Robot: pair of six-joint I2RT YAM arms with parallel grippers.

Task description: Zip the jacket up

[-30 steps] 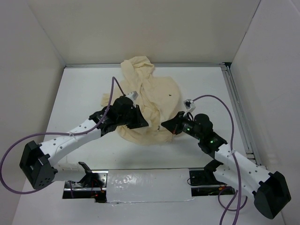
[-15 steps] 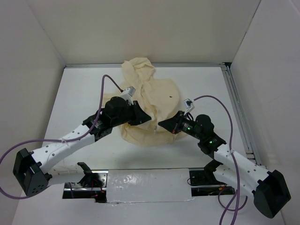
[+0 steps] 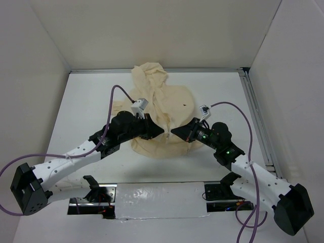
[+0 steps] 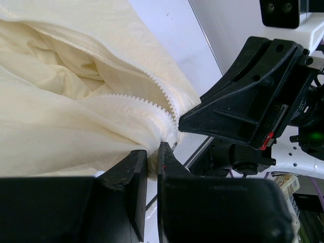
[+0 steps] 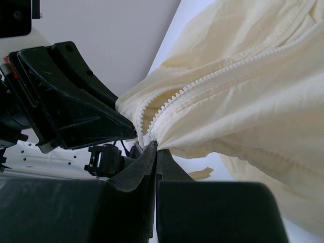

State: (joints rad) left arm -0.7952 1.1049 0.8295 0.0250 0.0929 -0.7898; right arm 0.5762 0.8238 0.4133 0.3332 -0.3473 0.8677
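Lying crumpled on the white tabletop [image 3: 86, 101], the cream fabric hooded jacket [image 3: 169, 98] is sitting around the middle, its long axis running near to far. Its hood [image 3: 149, 73] is pointing at the far wall and its hem is facing the arms. A tiny dark spot [image 3: 185, 105] is showing on the chest. The white toothed zipper [image 4: 144, 100] is gaping apart above its bottom end. The left end effector [image 3: 161, 131] is pinching the hem fabric just left of that end, and the right end effector [image 3: 174, 132] is clamping together on fabric just right of it. Their black heads are crowding each other. Purple cables [image 3: 229, 103] are looping over both arms, and a metal rail [image 3: 256, 116] is lining the tabletop's right edge.
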